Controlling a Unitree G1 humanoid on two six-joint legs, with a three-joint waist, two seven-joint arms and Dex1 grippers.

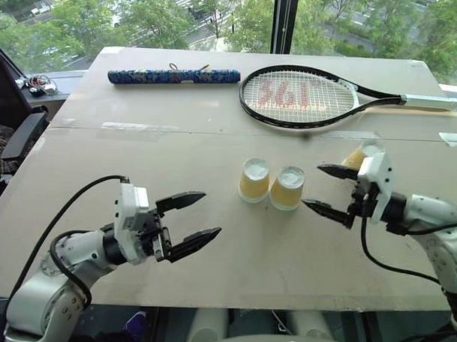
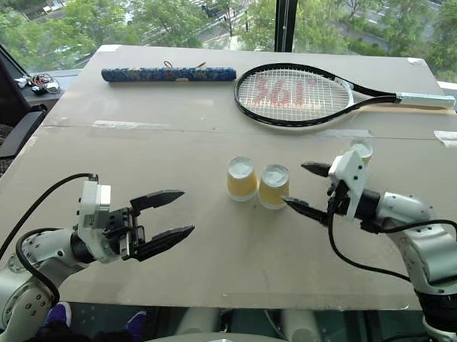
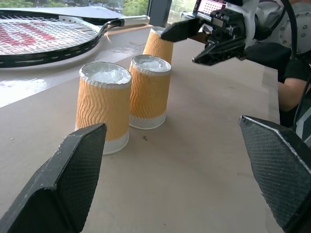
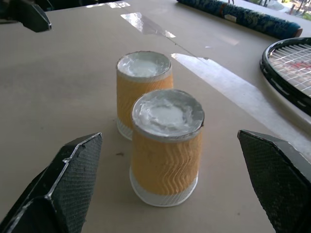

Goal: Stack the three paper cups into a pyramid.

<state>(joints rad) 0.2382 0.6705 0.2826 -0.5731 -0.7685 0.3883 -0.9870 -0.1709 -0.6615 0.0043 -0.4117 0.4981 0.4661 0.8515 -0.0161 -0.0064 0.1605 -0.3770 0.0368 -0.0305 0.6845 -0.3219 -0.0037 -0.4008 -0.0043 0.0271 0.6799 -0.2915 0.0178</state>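
Right gripper [image 1: 327,190] spread wide and empty, two ribbed yellow-orange paper cups [image 1: 271,184] at its nine o'clock, upside down, axes upright, touching side by side mid-table, third cup [image 1: 358,155] behind gripper, left gripper [image 1: 196,221] spread, empty, at seven o'clock of the pair.

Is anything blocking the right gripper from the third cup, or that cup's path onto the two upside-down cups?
Nothing visible. The right gripper, jaws open, sits beside the third cup; bare table separates it from the pair.

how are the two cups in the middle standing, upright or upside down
Upside down: both cups stand side by side on the table, wide white rims down, narrow bases up.
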